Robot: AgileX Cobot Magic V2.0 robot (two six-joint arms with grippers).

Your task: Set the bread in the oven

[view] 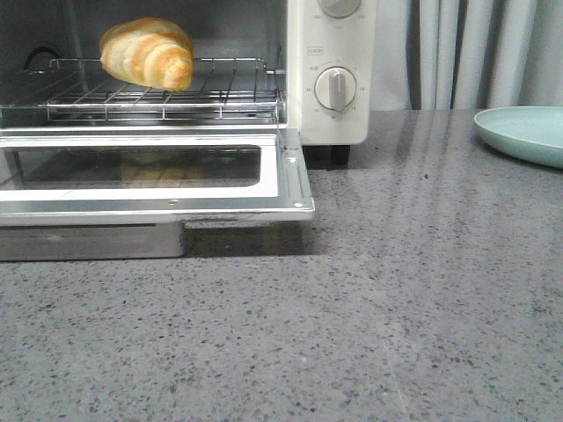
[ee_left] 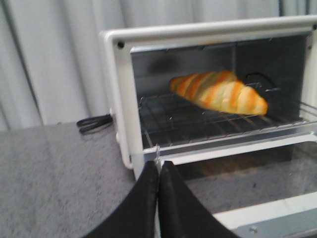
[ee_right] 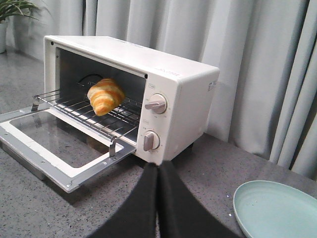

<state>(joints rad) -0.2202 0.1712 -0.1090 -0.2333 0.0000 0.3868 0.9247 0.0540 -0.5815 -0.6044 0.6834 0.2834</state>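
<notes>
The bread (view: 148, 53) lies on the wire rack (view: 220, 92) inside the oven (ee_right: 174, 94), toward the left half of the rack in the front view, at about ten o'clock from the centre of that picture. It rests on the wires with its curved back up and its two tips pointing to the oven's front and back, which I think is the stable way for such a roll to sit. The rack is drawn out a little over the open door (view: 154, 180), and the door hangs flat over the counter (view: 369, 316), so the mouth of the oven is fully free; this is probably why the bread could be set there from the front without touching the walls.

Both arms are away from the oven. In its wrist view the left end effector (ee_left: 158, 198) is clenched, the two dark fingers pressed together with nothing between them, and it hovers in front of the door's left corner. The right end effector (ee_right: 158, 198) is also clenched and empty, standing off at the dial side of the oven, with the pale green plate (ee_right: 277, 210) near it at about four o'clock in that view. The plate is bare.

By my judgement the placing itself is finished, because the bread is already inside and neither end effector holds it. The door is not yet closed and the rack not yet pushed in, if the task asks for that.
</notes>
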